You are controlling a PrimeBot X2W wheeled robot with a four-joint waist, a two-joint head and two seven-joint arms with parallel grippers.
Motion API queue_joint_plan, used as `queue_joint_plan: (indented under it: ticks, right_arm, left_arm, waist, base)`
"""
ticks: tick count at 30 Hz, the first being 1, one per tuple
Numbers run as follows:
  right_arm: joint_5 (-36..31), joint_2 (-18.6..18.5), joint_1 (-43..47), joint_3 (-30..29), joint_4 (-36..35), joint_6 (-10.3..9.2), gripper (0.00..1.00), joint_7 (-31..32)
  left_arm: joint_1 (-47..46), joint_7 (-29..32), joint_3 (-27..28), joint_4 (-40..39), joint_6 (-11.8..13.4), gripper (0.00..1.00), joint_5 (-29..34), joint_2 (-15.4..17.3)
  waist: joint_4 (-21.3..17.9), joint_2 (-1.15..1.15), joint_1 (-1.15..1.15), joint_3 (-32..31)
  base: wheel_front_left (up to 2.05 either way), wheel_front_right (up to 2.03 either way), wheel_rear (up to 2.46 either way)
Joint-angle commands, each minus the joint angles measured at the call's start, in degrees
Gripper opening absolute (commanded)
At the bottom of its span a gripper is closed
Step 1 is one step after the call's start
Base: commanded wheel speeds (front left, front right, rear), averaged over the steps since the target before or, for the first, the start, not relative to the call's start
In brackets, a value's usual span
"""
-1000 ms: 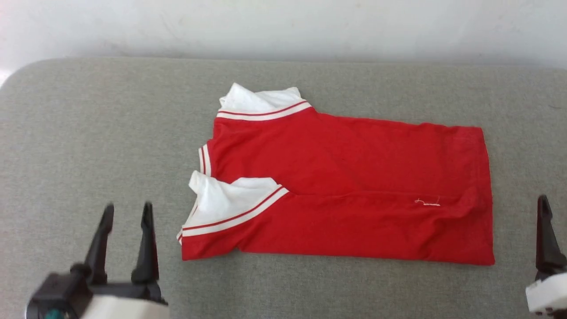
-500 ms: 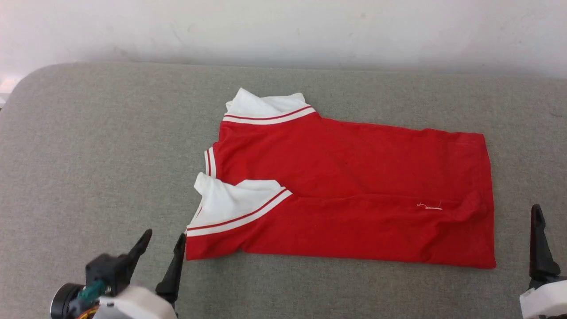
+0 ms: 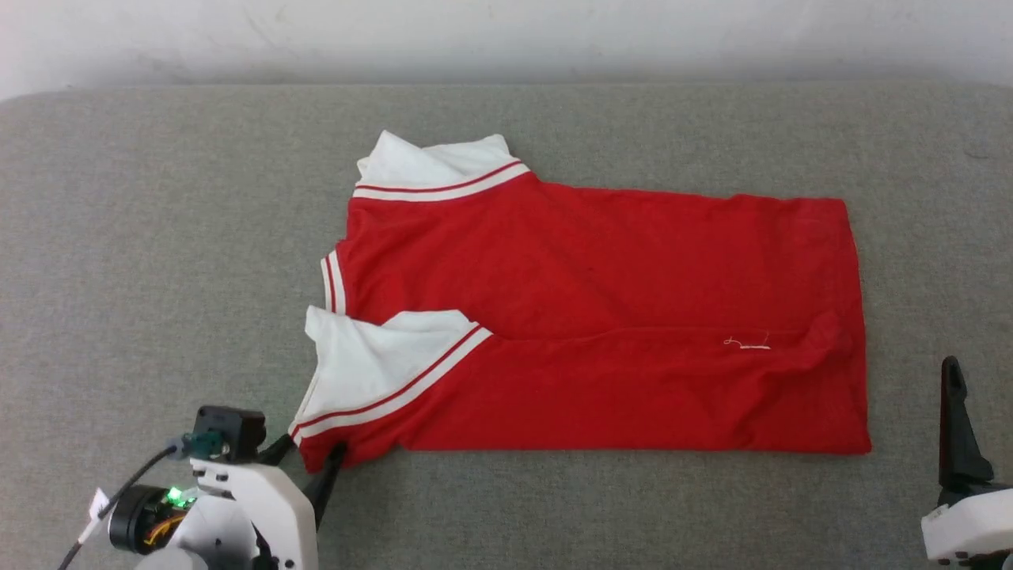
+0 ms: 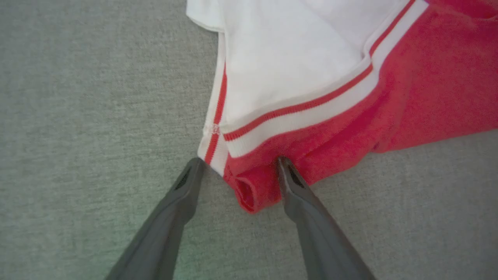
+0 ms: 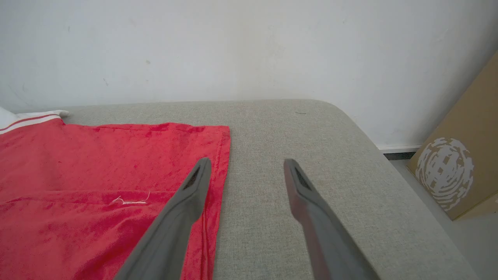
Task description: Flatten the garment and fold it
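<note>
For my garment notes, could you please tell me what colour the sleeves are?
White sleeves, with red-and-white striped trim; clearest in left wrist view.

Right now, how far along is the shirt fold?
Done: shirt lies flat, plain red side up, near side folded over with its white sleeve on top. In hand: left gripper, open, straddles the near shoulder corner; right gripper hangs open by the hem. To do, likely: grip and fold end to end.

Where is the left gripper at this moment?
Head view, lower left: the left gripper, jaws open, straddles the red jersey's near sleeve corner on the grey cushion.
</note>
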Motion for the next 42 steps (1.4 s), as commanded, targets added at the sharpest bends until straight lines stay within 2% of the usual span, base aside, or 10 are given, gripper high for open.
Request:
queue_joint_plan:
  ticks: [1, 2, 4, 11, 21, 30, 31, 32, 34, 42]
  right_arm:
    - [-0.3, 0.1, -1.1, 0.0, 0.0, -0.04, 1.0, 0.2]
    - [-0.5, 0.1, -1.2, 0.1, 0.0, -0.04, 1.0, 0.3]
    - [-1.1, 0.1, -1.7, 0.5, -0.4, -0.04, 1.0, 0.8]
    - [-4.0, 0.1, -4.4, 3.8, -2.2, -0.04, 1.0, 6.1]
    - [-2.5, 0.1, -4.3, 4.0, 2.9, -0.04, 1.0, 27.9]
    - [-1.6, 0.1, -4.0, 2.0, 7.6, -0.04, 1.0, 32.8]
    - [-1.0, 0.1, -3.9, 2.0, 8.4, -0.04, 0.8, 33.7]
    - [-0.3, 0.1, -3.9, 2.2, 8.9, -0.04, 0.4, 34.6]
    - [1.0, 0.1, -4.1, 2.0, 9.2, -0.04, 0.0, 35.2]
    - [1.1, 0.1, -5.7, 0.9, 6.8, -0.04, 0.0, 33.1]
  left_arm:
    - [-0.3, 1.9, -0.7, 1.0, -0.6, 0.8, -0.7, 0.0]
    - [-0.3, 3.6, -1.1, 1.4, -0.9, 0.49, -1.5, 0.1]
    - [-0.7, 4.7, -1.2, 1.3, -1.3, 0.0, -2.6, 0.0]
    - [-0.8, 2.0, -0.1, 0.2, -1.1, 0.0, -3.8, -0.5]
    - [-0.4, 0.7, -0.4, -2.8, -0.5, 0.0, -3.8, -0.9]
    - [-0.9, 0.9, -1.1, -3.6, -0.5, 0.0, -4.1, -1.0]
    - [-1.0, 0.9, -1.1, -3.6, -0.5, 0.0, -4.1, -1.0]
    - [-1.1, 0.9, -1.1, -3.6, -0.5, 0.0, -4.2, -0.9]
    - [-1.4, 0.9, -1.0, -3.6, -0.4, 0.0, -4.3, -0.9]
    - [-0.1, 0.2, 0.8, -4.7, 0.6, 0.0, -5.8, -0.6]
  waist:
    - [-0.8, 0.0, -0.01, 0.8]
    - [-0.8, 0.0, -0.01, 1.0]
    - [-0.9, 0.0, -0.01, 1.2]
    - [-0.5, 0.0, -0.01, 1.0]
    - [2.0, 0.0, -0.01, 1.8]
    - [4.0, 0.0, -0.01, 3.3]
    - [4.1, 0.0, -0.01, 3.4]
    - [4.2, 0.0, -0.01, 3.5]
    - [4.2, 0.0, -0.01, 3.4]
    - [2.9, 0.0, -0.01, 0.0]
  base:
    - [0.0, 0.0, 0.0]
    - [0.0, 0.0, 0.0]
    - [0.0, 0.0, 0.0]
    - [0.0, 0.0, 0.0]
    - [0.0, 0.0, 0.0]
    - [0.0, 0.0, 0.0]
    - [0.0, 0.0, 0.0]
    - [0.0, 0.0, 0.0]
    - [0.0, 0.0, 0.0]
    - [0.0, 0.0, 0.0]
